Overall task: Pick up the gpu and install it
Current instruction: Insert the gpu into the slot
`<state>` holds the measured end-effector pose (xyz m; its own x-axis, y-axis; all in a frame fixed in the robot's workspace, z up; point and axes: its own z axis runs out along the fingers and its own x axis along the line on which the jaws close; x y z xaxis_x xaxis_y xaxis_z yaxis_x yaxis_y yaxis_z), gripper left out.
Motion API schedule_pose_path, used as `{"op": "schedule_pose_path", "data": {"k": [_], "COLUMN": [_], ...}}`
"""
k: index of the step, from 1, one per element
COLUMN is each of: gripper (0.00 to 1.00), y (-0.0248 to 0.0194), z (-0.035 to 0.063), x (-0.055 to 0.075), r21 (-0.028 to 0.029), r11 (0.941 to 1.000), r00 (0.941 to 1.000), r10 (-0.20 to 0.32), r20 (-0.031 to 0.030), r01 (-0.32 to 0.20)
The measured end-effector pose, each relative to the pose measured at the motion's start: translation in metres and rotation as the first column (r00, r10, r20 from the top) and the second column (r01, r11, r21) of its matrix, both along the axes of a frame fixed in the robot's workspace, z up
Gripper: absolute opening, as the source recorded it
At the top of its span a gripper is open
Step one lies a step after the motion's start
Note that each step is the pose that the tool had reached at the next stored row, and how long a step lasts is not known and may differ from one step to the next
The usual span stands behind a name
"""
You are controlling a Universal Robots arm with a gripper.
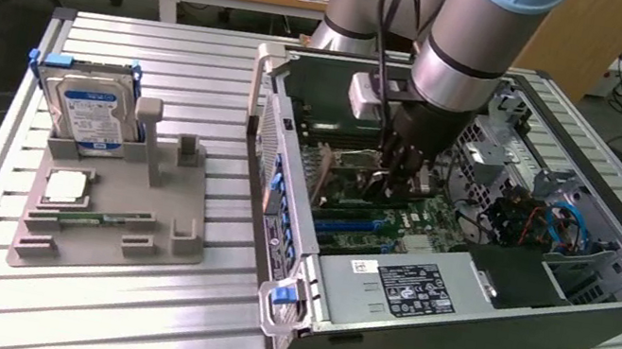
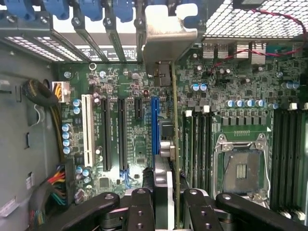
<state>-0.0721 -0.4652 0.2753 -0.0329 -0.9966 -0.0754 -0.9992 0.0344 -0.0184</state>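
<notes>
End effector (image 1: 398,178) pinching gpu (image 2: 168,48) edge-on inside open case (image 1: 594,311). Card is held upright near blue slot (image 2: 155,125), likely to align its connector. Exterior view: case at 3 o'clock of grey fixture (image 1: 112,216).

One gpu (image 2: 166,45), one open computer case (image 1: 515,326). At the case's nine o'clock in the exterior view: one grey holder (image 1: 107,244), one hard drive (image 1: 92,112), one memory stick (image 1: 99,218), one processor chip (image 1: 66,186).

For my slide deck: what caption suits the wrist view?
Gripper holding the gpu edge-on over the motherboard, beside the blue slot.
</notes>
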Motion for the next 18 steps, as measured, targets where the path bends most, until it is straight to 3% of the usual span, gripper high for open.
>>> {"op": "schedule_pose_path", "data": {"k": [18], "gripper": [0.29], "y": [0.0000], "z": [-0.0218], "x": [-0.007], "r21": [0.0000], "r11": [1.0000], "r00": [1.0000], "r10": [0.000], "r20": [-0.0008], "r01": [0.000]}}
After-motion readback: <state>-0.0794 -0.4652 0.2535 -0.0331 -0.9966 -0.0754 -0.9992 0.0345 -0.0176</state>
